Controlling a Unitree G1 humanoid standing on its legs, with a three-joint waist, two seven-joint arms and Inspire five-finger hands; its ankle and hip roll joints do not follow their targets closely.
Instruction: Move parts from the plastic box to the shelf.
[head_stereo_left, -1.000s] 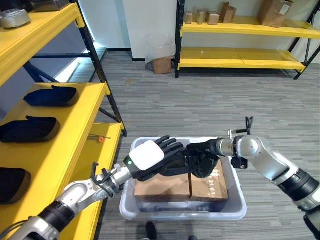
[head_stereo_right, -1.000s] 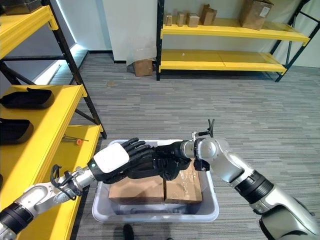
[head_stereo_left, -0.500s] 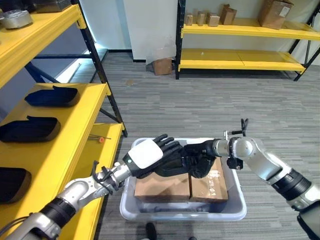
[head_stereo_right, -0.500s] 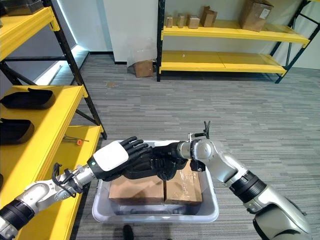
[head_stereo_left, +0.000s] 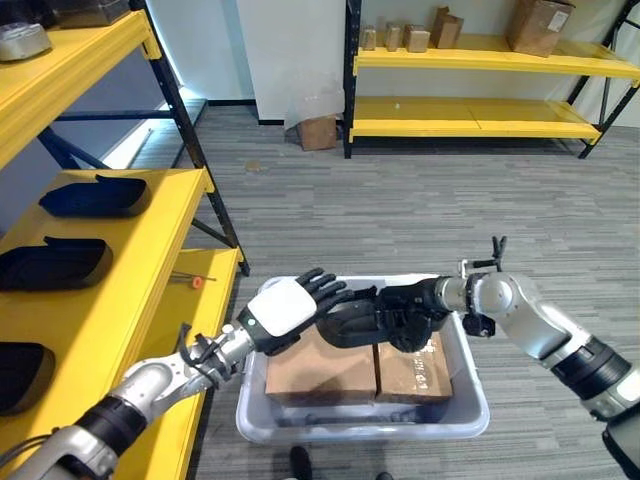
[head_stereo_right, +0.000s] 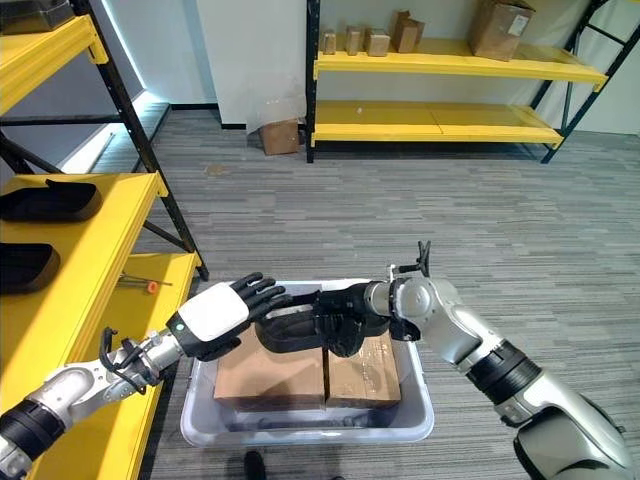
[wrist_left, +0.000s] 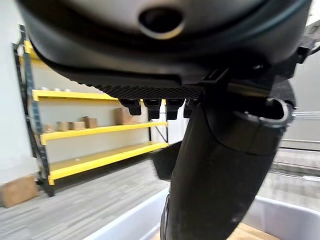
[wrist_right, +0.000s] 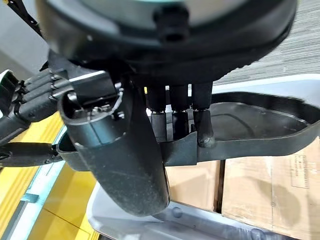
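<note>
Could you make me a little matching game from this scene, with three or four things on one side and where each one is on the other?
Things:
1. black part
2. cardboard boxes
3. right hand
4. left hand

Places:
A. lying in the grey plastic box
B. fingers over one end of the black part
C. held above the box by the right hand
D. at the part's other end, nearer the yellow shelf

Pairs: 1-C, 2-A, 3-B, 4-D

head stereo pair looking down, wrist close-ups

The black part (head_stereo_right: 300, 328) hides the box contents beneath.
</note>
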